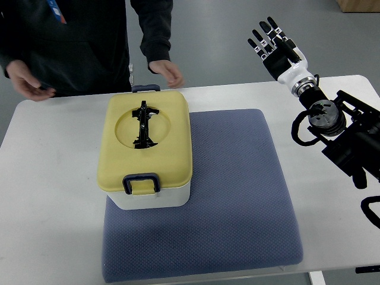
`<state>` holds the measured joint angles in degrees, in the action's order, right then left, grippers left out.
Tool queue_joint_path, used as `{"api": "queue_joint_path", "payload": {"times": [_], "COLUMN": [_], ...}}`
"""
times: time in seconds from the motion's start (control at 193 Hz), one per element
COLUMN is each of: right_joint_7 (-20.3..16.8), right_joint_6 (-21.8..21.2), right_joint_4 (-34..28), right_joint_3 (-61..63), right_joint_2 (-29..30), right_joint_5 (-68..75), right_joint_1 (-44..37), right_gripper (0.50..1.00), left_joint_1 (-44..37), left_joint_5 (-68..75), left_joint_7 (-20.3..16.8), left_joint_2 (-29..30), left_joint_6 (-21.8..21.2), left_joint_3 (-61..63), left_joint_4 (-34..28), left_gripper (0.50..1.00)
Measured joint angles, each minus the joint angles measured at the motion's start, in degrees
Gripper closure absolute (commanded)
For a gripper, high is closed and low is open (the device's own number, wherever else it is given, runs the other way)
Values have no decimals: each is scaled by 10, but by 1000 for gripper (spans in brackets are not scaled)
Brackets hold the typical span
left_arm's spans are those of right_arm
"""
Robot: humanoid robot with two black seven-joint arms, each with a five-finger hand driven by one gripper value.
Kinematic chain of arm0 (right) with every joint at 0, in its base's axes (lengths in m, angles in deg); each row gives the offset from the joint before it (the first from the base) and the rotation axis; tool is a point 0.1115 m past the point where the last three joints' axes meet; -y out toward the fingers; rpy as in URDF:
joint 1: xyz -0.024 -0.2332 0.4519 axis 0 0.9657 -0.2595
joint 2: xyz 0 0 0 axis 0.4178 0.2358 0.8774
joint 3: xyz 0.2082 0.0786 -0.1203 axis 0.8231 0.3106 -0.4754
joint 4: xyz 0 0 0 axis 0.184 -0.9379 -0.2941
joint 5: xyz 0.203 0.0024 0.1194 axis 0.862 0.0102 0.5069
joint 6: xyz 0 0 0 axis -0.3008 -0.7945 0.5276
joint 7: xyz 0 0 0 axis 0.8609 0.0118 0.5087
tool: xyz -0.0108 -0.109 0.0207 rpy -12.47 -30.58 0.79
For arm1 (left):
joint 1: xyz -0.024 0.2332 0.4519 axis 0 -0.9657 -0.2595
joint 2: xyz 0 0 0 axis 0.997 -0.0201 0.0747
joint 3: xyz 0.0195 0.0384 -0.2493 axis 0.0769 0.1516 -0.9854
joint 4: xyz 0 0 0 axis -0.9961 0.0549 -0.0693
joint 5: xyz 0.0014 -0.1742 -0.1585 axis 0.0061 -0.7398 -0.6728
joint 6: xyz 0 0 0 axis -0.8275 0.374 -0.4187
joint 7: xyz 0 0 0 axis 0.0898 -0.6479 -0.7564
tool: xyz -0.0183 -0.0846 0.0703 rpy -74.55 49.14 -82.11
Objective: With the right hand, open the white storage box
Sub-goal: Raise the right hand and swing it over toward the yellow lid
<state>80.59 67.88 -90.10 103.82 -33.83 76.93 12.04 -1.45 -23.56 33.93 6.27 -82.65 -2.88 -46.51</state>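
The right hand (274, 43) is seen raised at the far right of the scene, beyond the far edge of the table, its dark fingers (262, 35) stretched out straight and slightly fanned. Nothing is held in it; the palm is empty and nothing is touched. The white wrist and the black forearm (347, 133) are carried in from the right edge, angled across the table's right end, with a loop of black cable hung beside the wrist joint.

Well apart from the hand, over on the left half of the table, the storage box (146, 154) is found. Its white body is capped by a pale yellow lid (172, 145), and the lid is seen shut and sitting flat. A black folding handle (143, 124) is laid down in the round recess on top of the lid. A dark blue latch (141, 182) is placed at the near edge of the lid, and a second one (146, 88) is glimpsed at the far edge.

The box is set on the far left part of a grey-blue mat (237, 202), which is spread across the middle of the white table (47, 196).

Behind the table, at the far left, a person in a dark top (77, 41) is stood, one hand (168, 72) held just beyond the box and the other hand (27, 83) kept at the table's far left corner.
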Motion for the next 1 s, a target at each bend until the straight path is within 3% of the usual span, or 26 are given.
{"api": "queue_joint_path", "payload": {"times": [0.414, 0.538, 0.704, 0.839, 0.999], "right_joint_7": [-1, -4, -5, 0, 23], "right_joint_6": [1, 6, 6, 8, 21], "right_joint_4": [-7, -17, -29, -83, -203], "right_joint_3": [-3, -10, -98, -218, -365], "right_joint_2": [-2, -13, -26, -45, -72], "right_joint_5": [-36, -147, -398, -592, -707], "right_joint_1": [-18, -62, -161, -257, -375], "right_gripper": [562, 562, 562, 564, 564], "left_joint_1": [0, 0, 0, 0, 0], "left_joint_5": [0, 0, 0, 0, 0], "left_joint_7": [5, 5, 5, 5, 5], "left_joint_2": [0, 0, 0, 0, 0], "left_joint_6": [0, 0, 1, 6, 7], "left_joint_3": [-2, -2, -3, -1, -1], "left_joint_4": [1, 1, 3, 7, 8], "left_gripper": [500, 500, 500, 500, 500]}}
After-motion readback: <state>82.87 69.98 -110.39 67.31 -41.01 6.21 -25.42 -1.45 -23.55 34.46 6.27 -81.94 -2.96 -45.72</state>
